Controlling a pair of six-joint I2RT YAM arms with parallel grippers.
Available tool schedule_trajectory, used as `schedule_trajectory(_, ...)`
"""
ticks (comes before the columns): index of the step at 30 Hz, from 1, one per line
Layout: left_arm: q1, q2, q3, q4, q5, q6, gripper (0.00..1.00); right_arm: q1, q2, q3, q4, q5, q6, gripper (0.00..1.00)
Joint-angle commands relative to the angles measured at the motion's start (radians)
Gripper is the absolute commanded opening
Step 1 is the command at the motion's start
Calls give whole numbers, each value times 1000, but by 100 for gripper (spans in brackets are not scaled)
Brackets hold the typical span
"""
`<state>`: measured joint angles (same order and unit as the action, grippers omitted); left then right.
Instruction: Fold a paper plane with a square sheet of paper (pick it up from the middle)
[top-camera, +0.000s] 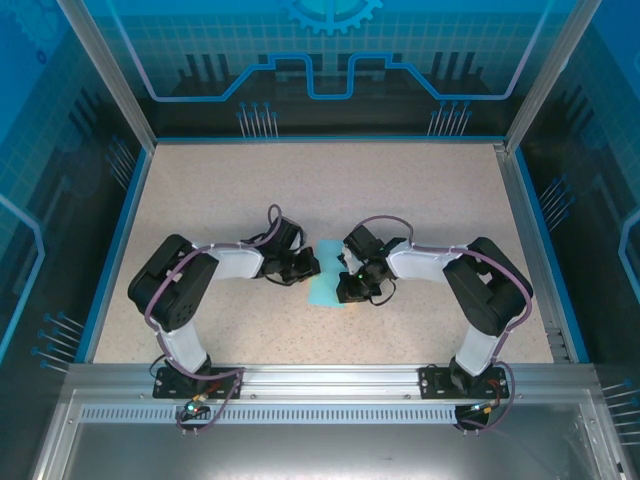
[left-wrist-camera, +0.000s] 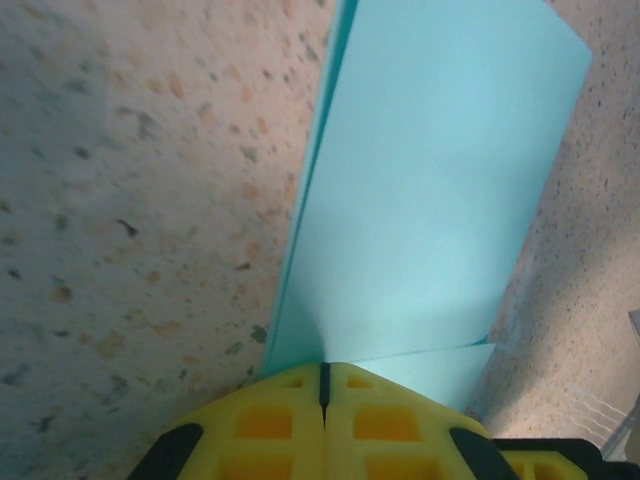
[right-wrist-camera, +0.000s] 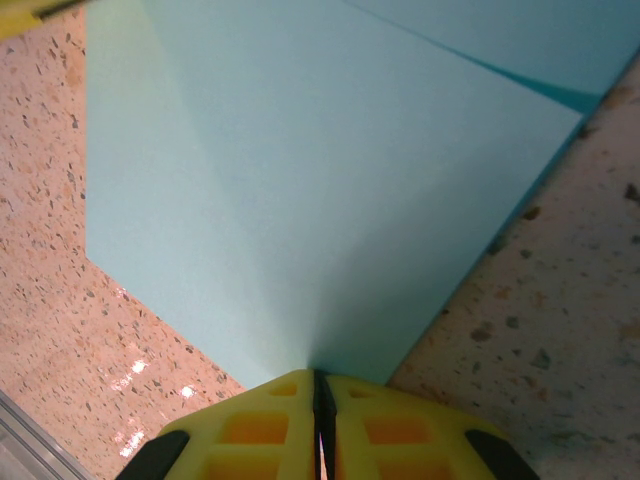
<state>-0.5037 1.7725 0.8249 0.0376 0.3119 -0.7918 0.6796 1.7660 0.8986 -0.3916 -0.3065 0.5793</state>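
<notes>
My left gripper (left-wrist-camera: 322, 372) is pressed shut and holds one edge of the square sheet of paper (left-wrist-camera: 430, 180), while my right gripper (right-wrist-camera: 320, 380) rests slightly open at the facing edge. The sheet, already doubled along a crease, is at the middle of the bench (top-camera: 330, 190). To crease cleanly I should match edges before pressing; the two grippers crowd each other.

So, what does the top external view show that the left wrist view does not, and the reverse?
The top external view adds the whole right arm and the blue enclosure walls. The left wrist view adds yellow moulded fingertips pressed shut on the edge of the thin light cyan paper sheet, with an overlapping layer beside them. Both share that sheet, the speckled beige tabletop and the left gripper.
</notes>
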Motion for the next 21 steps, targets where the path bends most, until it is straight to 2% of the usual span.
schedule_trajectory(1,56,5,35,-110,-172,53,6,-6,89,-68,-164,179,-2,12)
schedule_trajectory(5,69,-29,79,-165,-183,75,7,-5,24,-25,-133,137,28,14)
schedule_trajectory(10,70,-90,93,-202,-155,64,16,-18,-101,103,-75,77,68,20)
schedule_trajectory(14,70,-156,45,-198,-131,32,28,-75,-186,123,-72,85,63,36)
schedule_trajectory(16,70,-185,13,-186,-113,10,33,-120,-190,120,-74,80,34,42)
schedule_trajectory(21,69,-224,-45,-128,-36,-52,43,-193,-131,121,-63,-14,-38,48)
